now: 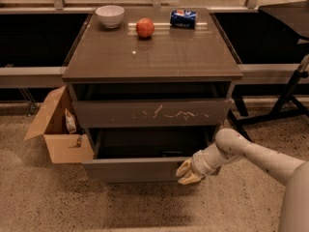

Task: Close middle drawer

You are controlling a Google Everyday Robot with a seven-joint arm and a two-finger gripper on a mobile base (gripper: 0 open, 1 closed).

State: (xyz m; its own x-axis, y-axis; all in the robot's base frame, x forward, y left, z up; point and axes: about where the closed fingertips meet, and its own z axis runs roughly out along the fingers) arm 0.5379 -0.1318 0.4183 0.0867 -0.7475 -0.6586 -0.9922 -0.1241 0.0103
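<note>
The middle drawer [135, 169] stands pulled out at lower centre, rigid, smooth and handleless, so I judge a flat push on its front panel, where the gripper [187, 173] sits with jaws apart and empty, suits best.

On the worktop [154, 57], a bowl [110, 16] sat back left, an apple [145, 27] right of it, a can [183, 18] further right. Below, the middle drawer [135, 169] jutted out under the upper drawer [149, 112], with the gripper [186, 172] at its front's right end and a box [58, 146] to its left.
</note>
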